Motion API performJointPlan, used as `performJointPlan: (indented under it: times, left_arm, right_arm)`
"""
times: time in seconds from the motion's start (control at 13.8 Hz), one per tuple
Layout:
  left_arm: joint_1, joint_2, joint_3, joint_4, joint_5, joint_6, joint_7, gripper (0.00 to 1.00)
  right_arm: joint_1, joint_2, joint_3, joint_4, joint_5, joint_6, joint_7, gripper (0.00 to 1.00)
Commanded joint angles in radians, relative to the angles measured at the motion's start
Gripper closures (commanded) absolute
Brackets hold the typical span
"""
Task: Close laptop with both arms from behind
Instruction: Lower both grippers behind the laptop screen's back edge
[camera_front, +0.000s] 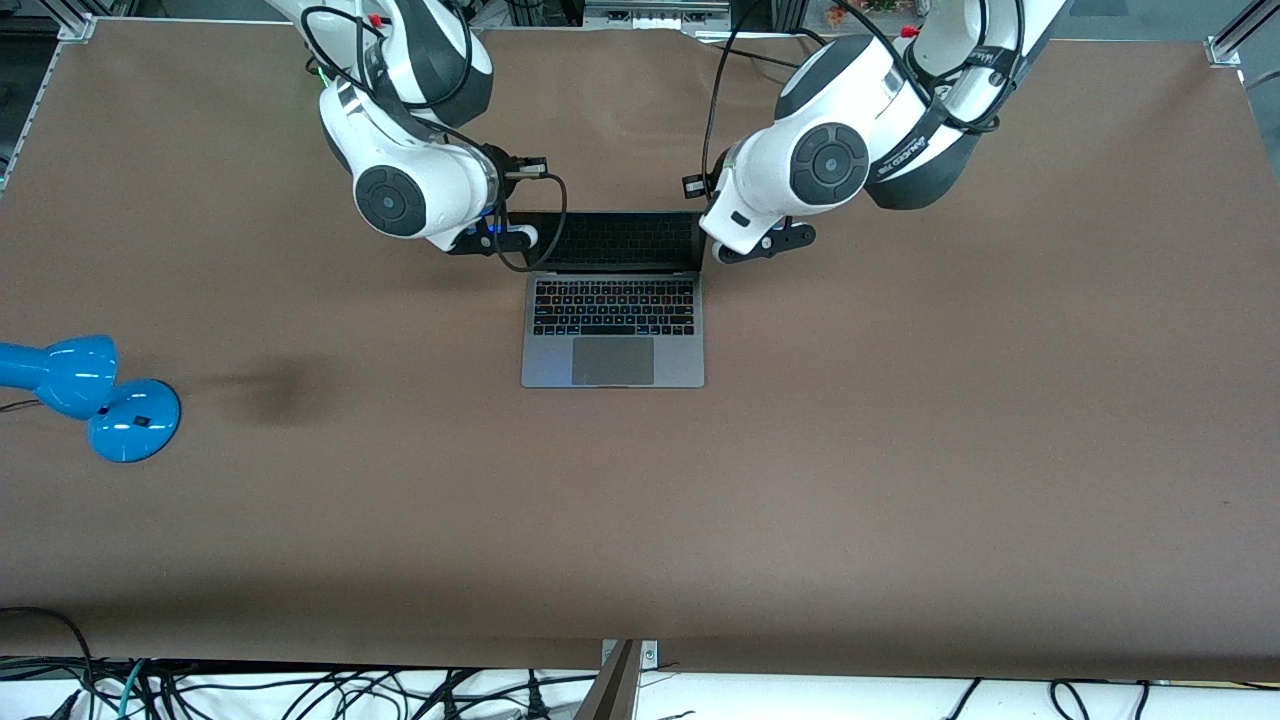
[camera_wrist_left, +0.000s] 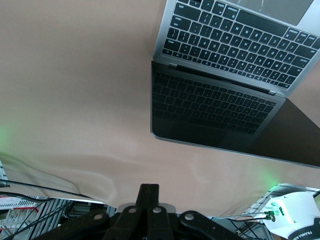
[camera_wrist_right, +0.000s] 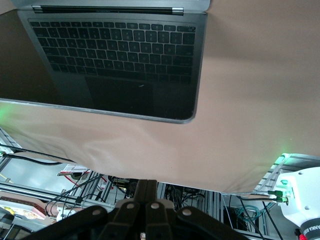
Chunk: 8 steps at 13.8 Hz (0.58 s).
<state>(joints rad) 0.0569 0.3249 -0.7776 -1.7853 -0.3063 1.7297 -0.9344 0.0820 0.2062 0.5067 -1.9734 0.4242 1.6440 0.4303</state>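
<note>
The laptop (camera_front: 612, 330) lies open at the table's middle, its keyboard toward the front camera and its dark screen (camera_front: 620, 242) standing up and tilted back. The left arm's wrist (camera_front: 790, 190) hangs beside the screen's corner at the left arm's end, and the right arm's wrist (camera_front: 410, 195) beside the other corner. Both grippers are partly visible at the wrists in the front view. In the left wrist view my left gripper (camera_wrist_left: 149, 192) is shut and empty, apart from the screen (camera_wrist_left: 215, 115). In the right wrist view my right gripper (camera_wrist_right: 145, 186) is shut and empty, apart from the screen (camera_wrist_right: 110, 65).
A blue desk lamp (camera_front: 90, 395) lies on the table toward the right arm's end, nearer the front camera than the laptop. Cables (camera_front: 300, 690) hang below the table's front edge. Metal framing stands at the table's edge by the robots' bases.
</note>
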Motion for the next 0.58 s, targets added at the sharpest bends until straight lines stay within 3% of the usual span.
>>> performJointPlan:
  times: [0.0, 0.51]
  left_arm:
    - [-0.02, 0.023, -0.002, 0.001, 0.038, 0.019, -0.027, 1.0]
    - [-0.046, 0.042, 0.0, -0.075, 0.07, 0.123, -0.046, 1.0]
  right_arm:
    - [-0.004, 0.013, 0.007, -0.013, 0.021, 0.037, -0.004, 1.0]
    - [-0.005, 0.048, 0.006, -0.013, 0.005, 0.154, -0.007, 1.0]
